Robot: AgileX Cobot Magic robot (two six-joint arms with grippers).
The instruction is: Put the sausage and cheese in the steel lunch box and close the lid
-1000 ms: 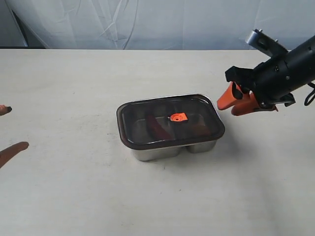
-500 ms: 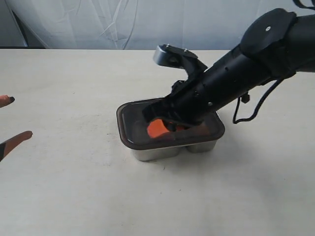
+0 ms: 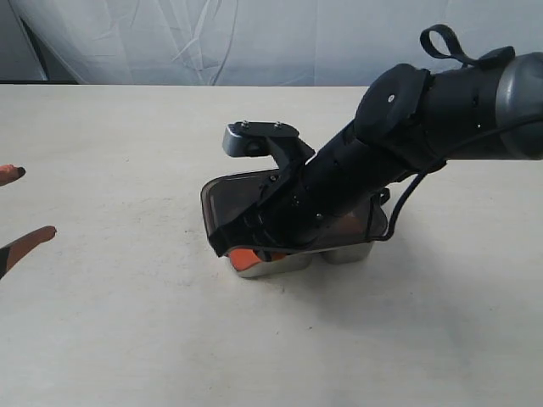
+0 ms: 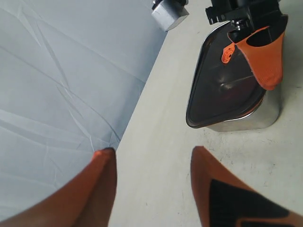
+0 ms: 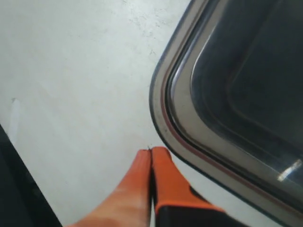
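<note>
The steel lunch box point(image 3: 348, 252) stands mid-table with the dark tinted lid point(image 3: 227, 199) lying on it. My right arm reaches across the lid. My right gripper point(image 3: 248, 257) is shut on nothing, its orange tips down at the box's near-left corner, just beside the lid's rim point(image 5: 189, 137). In the left wrist view the lid point(image 4: 222, 94) shows its orange valve tab point(image 4: 227, 53). The sausage and cheese are hidden under the tinted lid and the arm. My left gripper point(image 3: 13, 212) hangs open far to the left, away from the box.
A white cloth backdrop point(image 3: 254, 38) hangs behind the table's far edge. Bare tabletop point(image 3: 127, 322) surrounds the box on all sides.
My right arm has swung from the right of the box across the lid and down to its near-left corner. The left gripper has barely moved.
</note>
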